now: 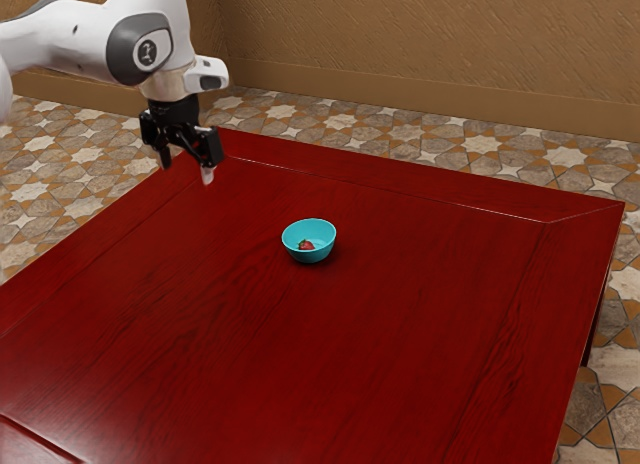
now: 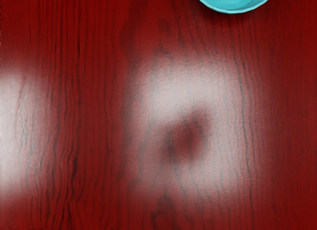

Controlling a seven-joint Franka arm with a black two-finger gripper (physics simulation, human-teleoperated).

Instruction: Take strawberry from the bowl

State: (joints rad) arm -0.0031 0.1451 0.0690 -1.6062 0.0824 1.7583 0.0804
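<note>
In the upper left of the exterior view, the gripper [image 1: 187, 166] hangs above the table [image 1: 400, 334], its jaws wide and nothing between them. Near the middle of that view sits the bowl [image 1: 322, 233], upright, with the strawberry [image 1: 306, 246] low inside. The step in hand looks to be the reach. It is best made high, toward the exterior view's right, keeping the jaws wide and stopping directly over the fruit. Then a slow, straight descent should keep both jaws inside the rim; brushing it could slide or tip the bowl. The berry probably wants a gentle squeeze, then a vertical lift.
</note>
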